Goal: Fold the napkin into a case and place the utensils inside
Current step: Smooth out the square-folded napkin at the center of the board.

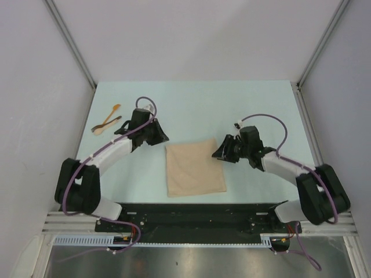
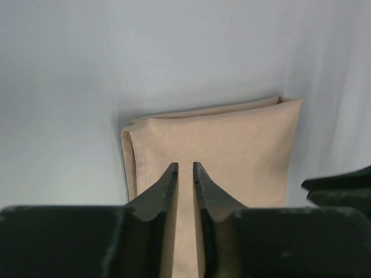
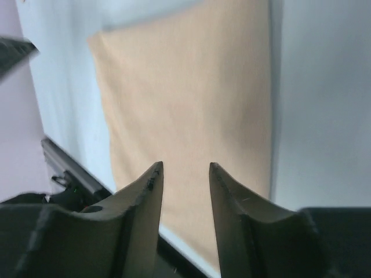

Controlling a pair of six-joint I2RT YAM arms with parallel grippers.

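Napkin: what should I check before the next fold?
1. Napkin lying flat between the arms: ok.
2. Folded down narrow enough: not ok, roughly square.
3. Left gripper empty, jaws narrowly apart: ok.
4. Right gripper empty, jaws apart: ok.
5. Utensils clear of the napkin, at far left: ok.
6. Either gripper touching the napkin: cannot tell.

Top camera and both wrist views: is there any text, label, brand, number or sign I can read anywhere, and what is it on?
None can be read in any view.
The napkin is plain cloth with no tag or print showing.
The utensils are too small in the top view to show any mark.
The table carries no label, number or sign.
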